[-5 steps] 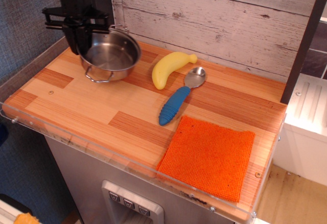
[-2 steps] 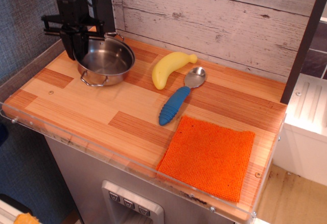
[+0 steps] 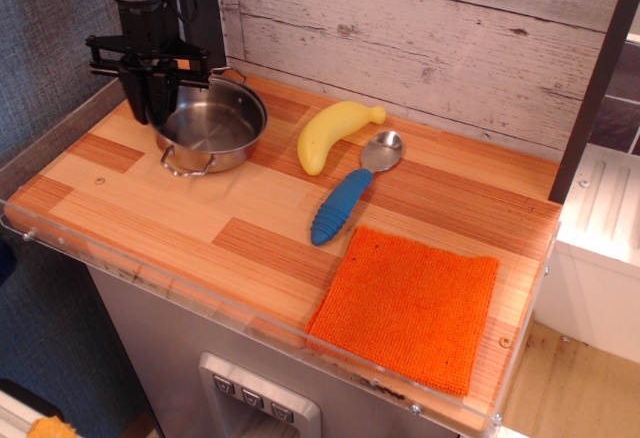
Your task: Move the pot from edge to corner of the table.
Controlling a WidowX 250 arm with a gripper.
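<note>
The shiny, shallow steel pot is sitting in the far left corner of the surface, one wire loop handle facing the camera. The black end effector is straddling its left rim, fingers parted, though a firm grip cannot be told. A whitewashed plank wall is backing the striped wooden surface.

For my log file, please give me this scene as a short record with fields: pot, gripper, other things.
pot: pot upright, at the far left corner of the table
gripper: gripper over the pot's left rim, one of the fingers inside the rim, one outside
banana: banana right of the pot
spoon: spoon beside the banana
cloth: orange cloth at the near right
</note>
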